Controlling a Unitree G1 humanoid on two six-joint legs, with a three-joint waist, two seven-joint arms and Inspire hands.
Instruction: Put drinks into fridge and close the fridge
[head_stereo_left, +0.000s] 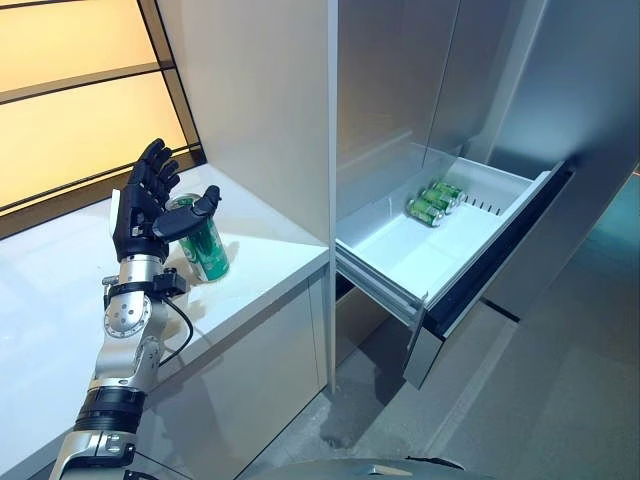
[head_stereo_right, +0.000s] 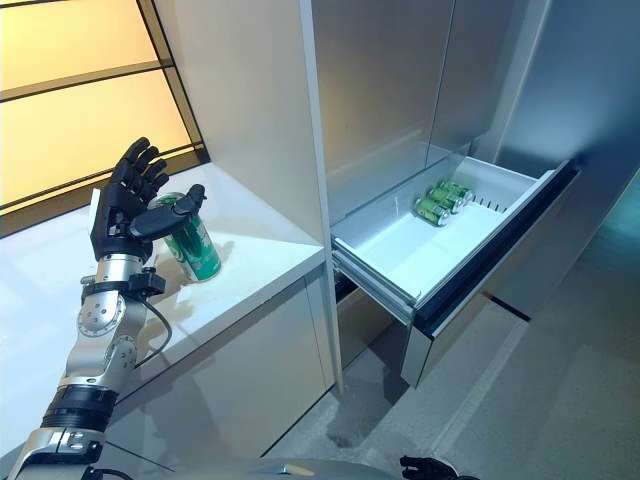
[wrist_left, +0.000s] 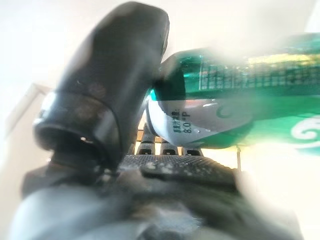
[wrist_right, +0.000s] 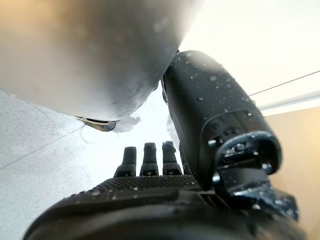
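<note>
A green can (head_stereo_left: 205, 245) stands a little tilted on the white counter (head_stereo_left: 60, 290), near its front edge. My left hand (head_stereo_left: 140, 205) is open beside it, fingers straight and pointing up, the thumb (wrist_left: 115, 75) reaching over the can's top rim. The can (wrist_left: 240, 110) shows close past the thumb in the left wrist view. The fridge drawer (head_stereo_left: 400, 260) is pulled out to the right of the counter. Green cans (head_stereo_left: 435, 200) lie at its far end. My right hand (wrist_right: 150, 200) hangs low with relaxed fingers, holding nothing.
A tall grey cabinet panel (head_stereo_left: 260, 110) rises between the counter and the drawer. The drawer's dark front (head_stereo_left: 500, 250) sticks out over the grey floor (head_stereo_left: 540, 400). A lit amber wall (head_stereo_left: 70, 90) stands behind the counter.
</note>
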